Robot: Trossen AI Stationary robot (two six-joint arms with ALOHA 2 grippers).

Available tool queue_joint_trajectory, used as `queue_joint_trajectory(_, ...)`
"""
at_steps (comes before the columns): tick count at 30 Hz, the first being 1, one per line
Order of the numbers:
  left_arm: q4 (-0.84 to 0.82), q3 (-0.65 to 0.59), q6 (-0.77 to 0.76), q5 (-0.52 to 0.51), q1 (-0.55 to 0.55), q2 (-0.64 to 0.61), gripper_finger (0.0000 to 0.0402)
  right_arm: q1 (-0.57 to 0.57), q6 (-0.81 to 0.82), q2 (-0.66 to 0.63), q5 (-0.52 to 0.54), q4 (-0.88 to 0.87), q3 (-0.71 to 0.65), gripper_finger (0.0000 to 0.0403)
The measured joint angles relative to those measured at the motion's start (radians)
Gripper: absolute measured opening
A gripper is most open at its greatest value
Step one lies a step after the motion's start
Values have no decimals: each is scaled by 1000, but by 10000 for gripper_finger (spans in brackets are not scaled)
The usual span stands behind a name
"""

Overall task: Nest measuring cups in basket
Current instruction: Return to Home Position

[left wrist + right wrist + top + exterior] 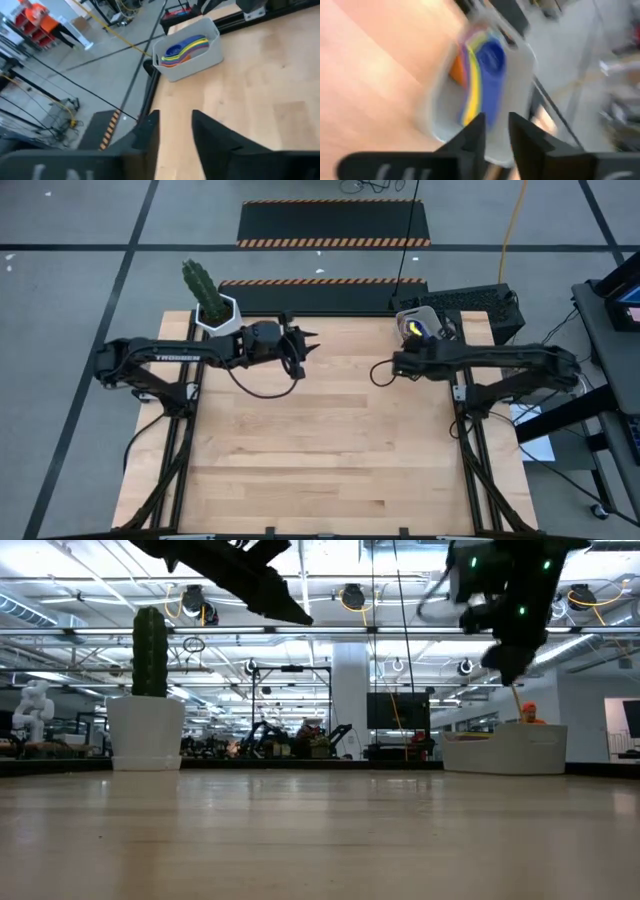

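Note:
The light grey-blue basket (408, 314) stands at the table's far right, also seen as the basket (187, 62) and the basket (505, 750). The measuring cups (185, 49) lie nested inside it, blue on top, with yellow, orange and red rims showing; in the right wrist view the cups (482, 75) are blurred. My right gripper (496, 131) hovers just above the basket, open and holding nothing; in the low view my right gripper (510, 665) hangs over it. My left gripper (312, 346) waits in the air over the far middle of the table, open and holding nothing.
A white hexagonal pot with a green cactus (213, 308) stands at the table's far left corner, right beside my left arm. The wooden tabletop (320, 450) spreads out in the middle and on the near side. Dark equipment (480, 305) sits behind the basket, off the table.

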Motion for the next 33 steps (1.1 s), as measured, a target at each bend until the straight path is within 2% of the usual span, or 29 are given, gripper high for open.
queue_joint_trajectory(5, -97, 0, -90, 1, -13, -62, 52, 63, -102, -128, -82, 163, 0, 13)
queue_joint_trajectory(9, -238, 0, -184, 0, -6, -100, 7, 112, -150, -199, -130, 263, -1, 9)
queue_joint_trajectory(14, -363, 0, -327, 0, 9, -149, 16, 194, -241, -277, -137, 448, -74, 9)
queue_joint_trajectory(16, -404, -2, -360, 10, -6, -160, 17, 220, -304, -306, -177, 566, -128, 3)
queue_joint_trajectory(21, -298, -87, -373, 26, -69, -175, 4, 250, -489, -354, -386, 936, -300, 2)
queue_joint_trajectory(26, -163, -187, -372, 26, -99, -198, 15, 251, -602, -365, -569, 1266, -472, 1)
queue_joint_trajectory(29, -102, -255, -371, 26, -115, -212, 17, 251, -682, -365, -631, 1413, -555, 1)
queue_joint_trajectory(33, -16, -335, -371, 25, -122, -245, 5, 251, -787, -382, -654, 1548, -625, 0)
